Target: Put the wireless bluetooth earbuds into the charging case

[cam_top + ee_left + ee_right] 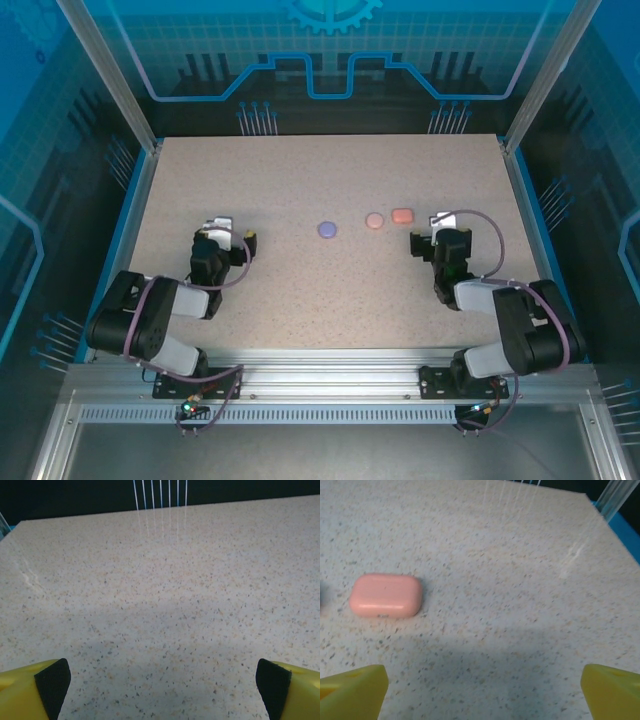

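Though closed, coral case on table.

You've got a speckled beige surface, alu posts rising at its far corners, a blue circuit-pattern backdrop behind, w/ a slotted metal rail along the near edge.

The left arm and right arm are bulky black housings with pale grey shells, each trailing a looping purple cable. The left gripper has yellow fingers faced with black pads. The right gripper is yellow too, its pads hard to make out.
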### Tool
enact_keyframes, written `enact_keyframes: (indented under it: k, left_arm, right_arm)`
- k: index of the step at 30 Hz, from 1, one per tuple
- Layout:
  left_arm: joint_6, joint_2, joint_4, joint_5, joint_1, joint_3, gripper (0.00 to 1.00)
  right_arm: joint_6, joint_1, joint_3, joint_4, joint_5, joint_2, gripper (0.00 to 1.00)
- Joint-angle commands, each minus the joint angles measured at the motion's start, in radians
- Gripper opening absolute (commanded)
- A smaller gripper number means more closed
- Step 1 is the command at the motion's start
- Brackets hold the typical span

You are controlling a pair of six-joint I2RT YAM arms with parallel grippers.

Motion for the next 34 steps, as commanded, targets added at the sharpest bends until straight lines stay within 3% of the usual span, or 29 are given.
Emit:
enact_keyframes:
  k: [1, 3, 5, 11, 27, 34]
  left_arm:
    - [-0.021, 0.005, 0.027, 0.043, 0.016, 0.026, 0.99]
    - [-0.029, 0.004, -0.021, 0.052, 0.025, 0.049, 0.99]
    - [-0.032, 0.004, -0.073, 0.06, 0.028, 0.077, 0.99]
    - [-0.086, 0.013, -0.214, 0.139, 0.094, 0.158, 0.99]
    - [-0.095, 0.014, -0.211, 0.129, 0.099, 0.156, 0.99]
    - [-0.095, 0.013, -0.213, 0.13, 0.101, 0.157, 0.99]
  right_arm:
    - [-0.015, -0.037, -0.003, 0.163, -0.097, 0.013, 1.0]
    - [-0.018, -0.048, -0.028, 0.295, -0.098, 0.081, 1.0]
    - [0.003, -0.056, 0.024, 0.145, -0.115, 0.061, 1.0]
    - [0.022, -0.095, 0.053, 0.105, -0.183, 0.071, 1.0]
    - [0.007, -0.079, 0.054, 0.11, -0.165, 0.074, 1.0]
    - [0.004, -0.105, 0.06, 0.097, -0.247, 0.074, 1.0]
